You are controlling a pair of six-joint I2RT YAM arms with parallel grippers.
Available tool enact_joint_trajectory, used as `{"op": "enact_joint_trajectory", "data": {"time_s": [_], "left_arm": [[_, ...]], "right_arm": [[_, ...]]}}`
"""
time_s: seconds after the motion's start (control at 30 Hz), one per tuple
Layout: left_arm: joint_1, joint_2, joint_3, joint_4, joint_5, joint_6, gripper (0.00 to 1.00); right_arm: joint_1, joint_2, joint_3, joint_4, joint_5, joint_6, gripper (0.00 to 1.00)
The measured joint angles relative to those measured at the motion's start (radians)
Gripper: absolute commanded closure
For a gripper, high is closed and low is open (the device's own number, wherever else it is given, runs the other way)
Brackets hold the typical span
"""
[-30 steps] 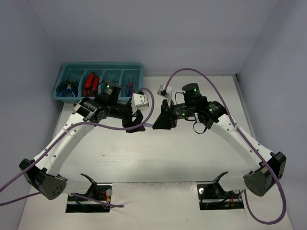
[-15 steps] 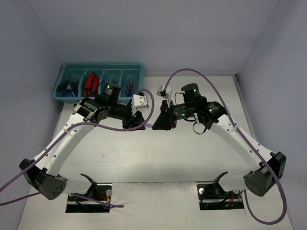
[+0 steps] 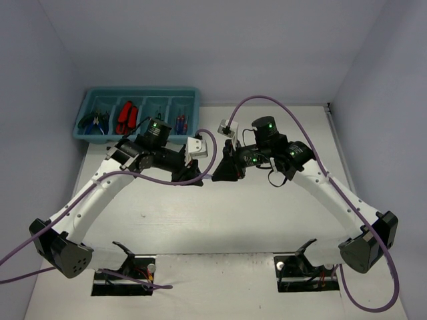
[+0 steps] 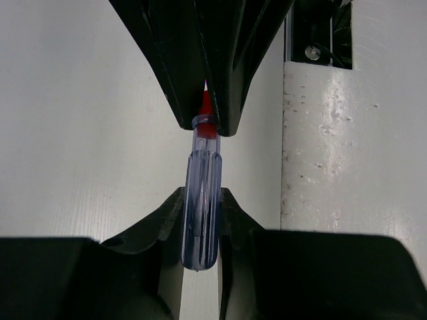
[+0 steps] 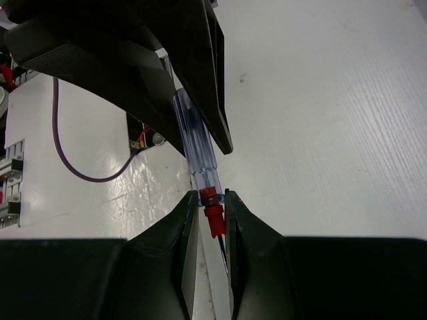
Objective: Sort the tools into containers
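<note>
Left fingers (image 4: 150, 230) now on screwdriver (image 4: 200, 200) handle

Glossy translucent plastic screwdriver (image 4: 200, 207), matt white tabletop (image 4: 80, 133)

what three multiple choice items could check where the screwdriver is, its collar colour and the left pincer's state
1. Where is the screwdriver?
A in the teal tray
B lying loose on the table
C held by the left pincer and the right pincer

2. What colour is its collar?
A green
B red
C yellow

3. What state is the left pincer in?
A wide open
B shut on the handle
C out of view

Key: C, one pincer grips each end; B, the collar shows red in both wrist views; B, it clamps the clear handle.
</note>
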Motion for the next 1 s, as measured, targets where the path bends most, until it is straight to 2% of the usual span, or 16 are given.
{"op": "enact_joint_trajectory", "data": {"time_s": [0.07, 0.13, 0.2, 0.3, 0.43, 0.57, 0.7, 0.83, 1.0], "left_arm": [[0.0, 0.0, 0.0, -0.002, 0.003, 0.003, 1.0], [0.0, 0.0, 0.0, -0.004, 0.004, 0.005, 1.0], [0.0, 0.0, 0.0, -0.004, 0.004, 0.007, 1.0], [0.0, 0.0, -0.001, -0.004, 0.002, 0.01, 1.0], [0.0, -0.003, -0.014, 0.0, -0.026, 0.014, 1.0], [0.01, -0.011, -0.049, 0.008, -0.092, 0.012, 1.0], [0.056, -0.021, -0.104, 0.078, -0.165, -0.029, 1.0], [0.12, -0.045, -0.192, 0.254, -0.29, -0.159, 1.0], [0.162, -0.024, -0.258, 0.516, -0.528, -0.353, 1.0]], "right_arm": [[0.0, 0.0, 0.0, -0.001, -0.002, 0.0, 0.99], [0.001, 0.0, 0.0, -0.002, -0.002, 0.0, 0.91], [0.001, 0.0, 0.0, -0.002, -0.003, 0.0, 0.67], [0.001, 0.0, 0.0, -0.001, -0.002, -0.001, 0.41], [0.001, 0.0, 0.0, -0.003, 0.025, 0.006, 0.27], [-0.033, 0.0, 0.0, -0.007, 0.083, 0.007, 0.22], [-0.149, -0.004, 0.002, -0.011, 0.158, 0.024, 0.2], [-0.259, -0.048, 0.004, -0.018, 0.349, 0.048, 0.18], [-0.269, -0.169, -0.006, -0.025, 0.548, 0.079, 0.18]]}}
